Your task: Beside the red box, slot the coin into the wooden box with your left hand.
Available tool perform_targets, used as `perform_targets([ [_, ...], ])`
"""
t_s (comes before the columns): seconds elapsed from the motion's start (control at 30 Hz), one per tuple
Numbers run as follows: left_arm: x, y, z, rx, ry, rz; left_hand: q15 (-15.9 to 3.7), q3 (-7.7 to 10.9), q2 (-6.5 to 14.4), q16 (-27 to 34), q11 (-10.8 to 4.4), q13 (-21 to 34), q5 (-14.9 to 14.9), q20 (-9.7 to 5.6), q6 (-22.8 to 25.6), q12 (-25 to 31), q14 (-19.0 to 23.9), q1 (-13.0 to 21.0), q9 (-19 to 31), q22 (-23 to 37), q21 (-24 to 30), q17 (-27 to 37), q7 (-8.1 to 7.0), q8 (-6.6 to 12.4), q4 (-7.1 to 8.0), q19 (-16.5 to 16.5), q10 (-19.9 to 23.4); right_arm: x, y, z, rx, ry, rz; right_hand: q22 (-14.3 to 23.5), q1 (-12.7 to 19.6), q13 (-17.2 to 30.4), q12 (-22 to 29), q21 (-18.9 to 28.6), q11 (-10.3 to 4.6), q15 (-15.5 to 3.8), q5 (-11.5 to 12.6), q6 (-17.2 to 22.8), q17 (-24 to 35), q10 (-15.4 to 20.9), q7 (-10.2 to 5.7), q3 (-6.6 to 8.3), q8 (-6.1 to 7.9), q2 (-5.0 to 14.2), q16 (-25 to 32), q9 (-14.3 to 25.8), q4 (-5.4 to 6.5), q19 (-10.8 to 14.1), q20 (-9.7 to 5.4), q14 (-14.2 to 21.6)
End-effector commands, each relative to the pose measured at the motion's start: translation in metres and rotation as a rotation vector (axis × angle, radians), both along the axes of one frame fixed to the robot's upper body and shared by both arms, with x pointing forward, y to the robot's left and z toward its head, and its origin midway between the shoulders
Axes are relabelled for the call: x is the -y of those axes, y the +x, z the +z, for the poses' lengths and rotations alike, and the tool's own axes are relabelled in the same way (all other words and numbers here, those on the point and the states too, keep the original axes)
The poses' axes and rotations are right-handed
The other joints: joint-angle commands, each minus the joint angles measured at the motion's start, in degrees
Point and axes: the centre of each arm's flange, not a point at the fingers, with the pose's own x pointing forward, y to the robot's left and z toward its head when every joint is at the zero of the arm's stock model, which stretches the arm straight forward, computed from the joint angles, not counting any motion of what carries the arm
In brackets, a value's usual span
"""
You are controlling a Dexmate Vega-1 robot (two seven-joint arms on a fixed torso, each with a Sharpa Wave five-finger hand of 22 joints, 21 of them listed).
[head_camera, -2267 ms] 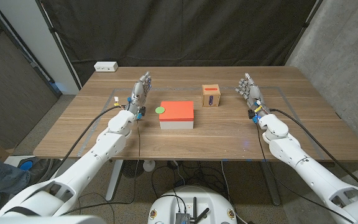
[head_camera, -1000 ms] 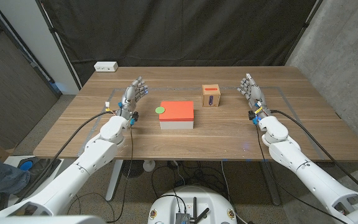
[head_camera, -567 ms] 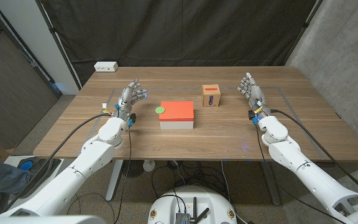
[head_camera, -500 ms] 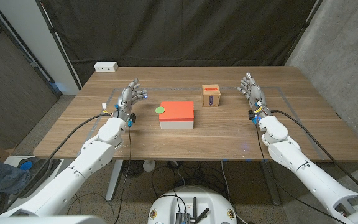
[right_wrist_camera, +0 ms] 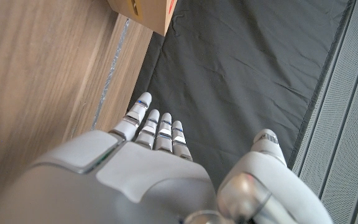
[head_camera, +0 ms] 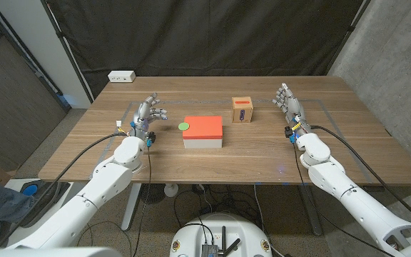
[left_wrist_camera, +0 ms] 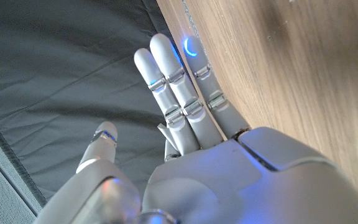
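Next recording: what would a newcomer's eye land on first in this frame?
Probably the red box at the table's middle, with a green coin lying at its left edge. Behind it to the right stands the small wooden box. The left hand and right hand flank them, fingers spread, holding nothing.

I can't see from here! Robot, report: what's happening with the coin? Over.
Both hands open: left hand, right hand. Green coin on red box, untouched. Wooden box waiting, nothing blocking.
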Motion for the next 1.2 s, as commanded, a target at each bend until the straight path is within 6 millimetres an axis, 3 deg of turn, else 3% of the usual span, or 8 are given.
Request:
perform_targets([
  [0.03,-0.001,-0.004,-0.007,-0.026,-0.014,0.072,-0.06,1.95,0.2,3.3,-1.67,5.7,0.2,-5.15,0.0,4.6,1.2,2.3,0.4,5.7,6.0,2.8,-0.36,-0.7,0.01,4.2,3.6,-0.005,-0.001,0.0,-0.001,-0.002,0.001,0.2,0.0,0.1,0.3,-0.2,-0.03,0.11,0.1,0.2,-0.1,0.6,0.02,0.25,0.26,0.46,0.4,0.2,-0.36,0.4,0.07,0.1],
  [0.1,-0.001,-0.004,-0.008,-0.027,-0.018,0.069,-0.07,2.34,0.1,4.1,-3.04,8.2,0.2,-5.49,-0.1,6.8,2.5,2.9,0.5,6.4,7.1,2.7,-0.53,-0.76,-0.08,5.3,4.1,-0.006,-0.001,0.0,-0.005,-0.003,-0.001,0.2,0.0,0.1,0.3,-0.3,0.1,0.21,0.1,0.2,-0.1,0.6,0.08,0.25,0.26,0.47,0.4,0.2,-0.39,0.4,0.06,0.1],
  [0.23,0.001,-0.002,-0.01,-0.039,-0.033,0.076,-0.05,2.79,-0.7,6.2,-4.16,12.1,0.2,-5.42,0.8,10.2,4.6,4.7,0.6,10.2,9.9,3.1,-0.73,-0.5,-0.42,5.4,4.1,-0.006,-0.002,-0.001,-0.009,-0.002,-0.004,0.2,0.0,0.0,0.3,-0.4,0.09,0.2,0.1,0.3,-0.2,0.7,0.11,0.27,0.3,0.49,0.4,0.2,-0.43,0.4,0.07,0.2],
  [0.3,0.001,-0.003,-0.011,-0.045,-0.028,0.083,-0.06,3.41,-2.1,9.2,-4.59,17.4,0.4,-5.28,2.5,15.3,5.5,7.3,0.7,19.4,16.1,3.9,-0.89,-0.39,-0.31,4.8,4.3,-0.007,-0.003,-0.001,-0.01,-0.003,-0.004,0.2,0.0,0.0,0.3,-0.5,0.15,0.12,0.1,0.3,-0.2,0.7,0.12,0.27,0.29,0.5,0.4,0.2,-0.45,0.4,0.08,0.2],
  [0.5,0.002,-0.008,-0.013,-0.061,-0.047,0.081,0.1,6.46,-2.9,17.7,-4.93,24.6,1.2,-5.39,6.8,23.1,6.3,11.3,0.8,31.6,24.4,9.7,-1.86,-0.16,-0.33,4.3,5.0,-0.01,-0.008,-0.002,-0.015,-0.009,-0.009,0.2,0.1,-0.1,0.3,-0.6,0.14,0.26,0.1,0.3,-0.3,0.7,0.11,0.27,0.27,0.5,0.4,0.2,-0.51,0.5,0.14,0.3],
  [0.77,0.0,-0.014,-0.017,-0.119,-0.083,0.03,0.23,12.38,-0.7,27.1,-4.93,28.6,3.6,-5.39,13.2,30.3,6.4,19.5,1.0,32.2,35.0,16.2,-3.76,0.31,-1.01,5.7,5.4,-0.015,-0.019,-0.002,-0.005,-0.011,-0.015,0.2,0.1,-0.2,0.4,-0.9,0.23,0.33,0.1,0.5,-0.4,0.9,0.02,0.28,0.29,0.5,0.4,0.3,-0.61,0.6,0.24,0.4],
  [0.97,-0.005,-0.021,-0.02,-0.137,-0.108,-0.002,0.3,13.14,-1.2,29.7,-4.91,28.6,4.6,-5.3,13.2,32.1,6.5,24.6,1.0,32.2,36.6,16.8,-3.97,-0.03,-1.56,6.5,5.6,-0.017,-0.024,-0.002,0.006,-0.009,-0.011,0.2,0.2,-0.2,0.4,-0.9,0.16,0.34,0.0,0.6,-0.4,1.1,0.0,0.29,0.29,0.5,0.4,0.3,-0.66,0.8,0.28,0.5],
  [1.2,-0.008,-0.029,-0.021,-0.176,-0.145,-0.044,0.3,11.88,-2.7,31.1,-4.9,27.8,4.9,-5.15,12.6,33.3,6.2,28.6,1.1,32.3,36.8,15.9,-3.43,-0.24,-1.09,6.8,5.2,-0.018,-0.026,-0.002,0.001,-0.005,-0.004,0.2,0.2,-0.2,0.5,-1.1,0.19,0.44,0.0,0.6,-0.5,1.3,-0.06,0.3,0.29,0.5,0.5,0.3,-0.71,0.8,0.4,0.6],
])
